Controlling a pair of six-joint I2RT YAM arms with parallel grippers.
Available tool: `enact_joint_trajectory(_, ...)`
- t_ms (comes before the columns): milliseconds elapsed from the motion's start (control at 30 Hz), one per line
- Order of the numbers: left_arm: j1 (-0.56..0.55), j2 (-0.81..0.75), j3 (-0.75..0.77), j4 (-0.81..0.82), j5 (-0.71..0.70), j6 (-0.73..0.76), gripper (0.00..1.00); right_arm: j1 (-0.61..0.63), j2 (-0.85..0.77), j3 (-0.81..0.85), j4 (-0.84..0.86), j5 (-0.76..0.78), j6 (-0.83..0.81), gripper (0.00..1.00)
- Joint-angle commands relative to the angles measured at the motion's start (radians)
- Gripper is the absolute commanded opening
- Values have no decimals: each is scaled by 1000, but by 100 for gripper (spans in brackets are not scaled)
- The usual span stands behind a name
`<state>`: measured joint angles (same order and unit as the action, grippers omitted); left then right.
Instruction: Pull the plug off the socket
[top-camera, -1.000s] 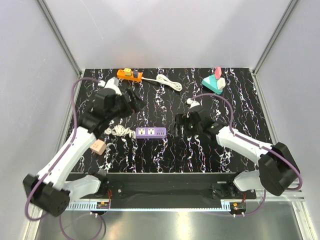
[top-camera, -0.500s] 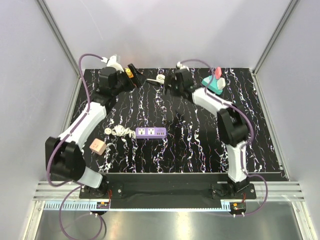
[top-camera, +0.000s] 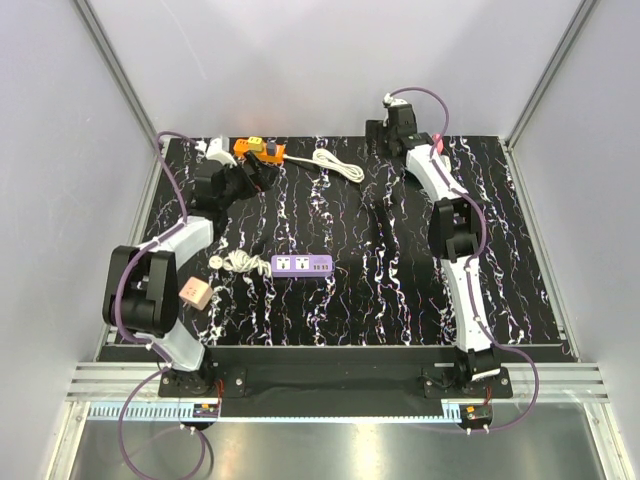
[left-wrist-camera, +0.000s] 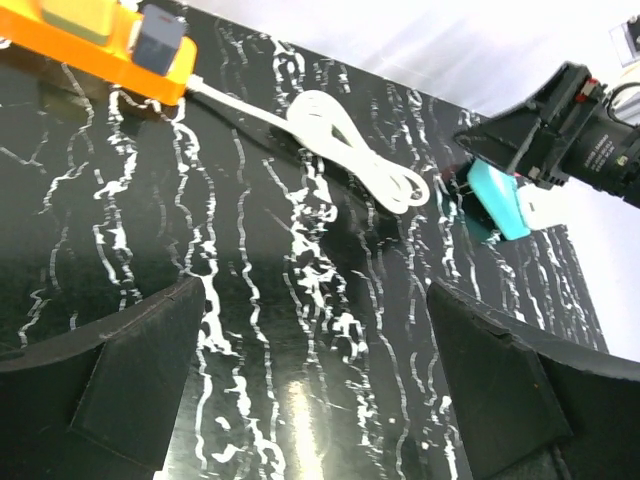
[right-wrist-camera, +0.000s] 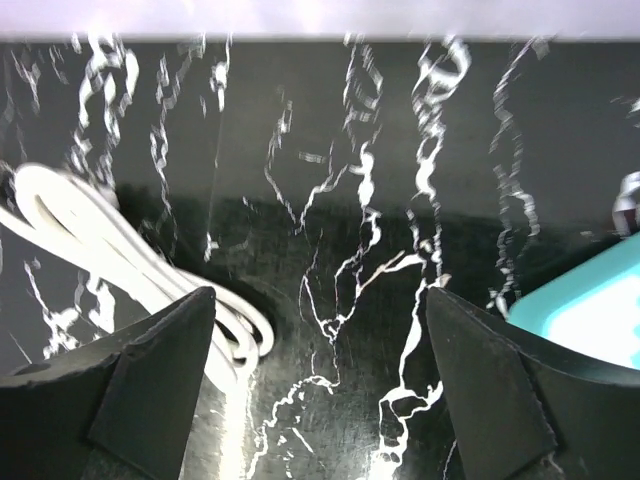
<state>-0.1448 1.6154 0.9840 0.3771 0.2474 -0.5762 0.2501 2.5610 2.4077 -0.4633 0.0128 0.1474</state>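
An orange power strip (top-camera: 256, 150) lies at the table's back left, with a grey plug (left-wrist-camera: 160, 38) seated in it; the strip also shows in the left wrist view (left-wrist-camera: 95, 35). Its white cord (top-camera: 338, 165) runs right into a coil (left-wrist-camera: 350, 150). My left gripper (top-camera: 260, 176) is open and empty, well above the table just in front of the strip and apart from it. My right gripper (top-camera: 384, 138) is open and empty at the back edge, right of the coil (right-wrist-camera: 120, 260). It also shows in the left wrist view (left-wrist-camera: 560, 125).
A purple power strip (top-camera: 302, 264) lies mid-table with a small white cord bundle (top-camera: 235, 262) to its left. A pink cube (top-camera: 193, 292) sits at the front left. A teal block (left-wrist-camera: 498, 200) lies by the right gripper, also in the right wrist view (right-wrist-camera: 590, 310). Grey walls close three sides.
Both arms have swung from mid-table to the back. The left gripper has come down in front of the orange strip. The right gripper has moved right to the back edge beside the teal block.
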Motion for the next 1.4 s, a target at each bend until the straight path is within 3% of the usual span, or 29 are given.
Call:
enact_joint_trajectory(0,30,26,4,154,36,10,99,25,36,53,-61,-132,-48,90)
enact_joint_trajectory(167,59,34,10,155,87,-31,99,25,76,60,-61,-249,-8,84)
enact_joint_trajectory(500,73,32,7,161,104,-33,99,26,88,51,-18,-267,73,85)
enact_joint_trajectory(567,76,41,10,158,105,-30,99,25,106,68,-18,-301,96,78)
enact_joint_trajectory(600,77,43,13,158,110,-31,99,25,113,73,-14,-335,107,64)
enact_joint_trajectory(733,86,51,12,163,119,-36,99,26,142,82,-6,-378,159,47)
enact_joint_trajectory(800,91,52,10,163,118,-33,99,26,142,73,-5,-373,181,42)
enact_joint_trajectory(900,99,51,10,161,115,-31,99,28,120,36,0,-350,193,26)
enact_joint_trajectory(967,102,54,10,160,112,-30,99,28,75,-24,3,-324,192,10)
enact_joint_trajectory(1033,105,48,4,163,109,-31,99,26,30,-124,18,-287,187,7)
enact_joint_trajectory(1067,105,46,-1,166,104,-31,99,29,-25,-166,40,-278,181,0)
enact_joint_trajectory(1367,114,50,-8,178,98,-37,99,28,-413,-772,207,-344,207,0)
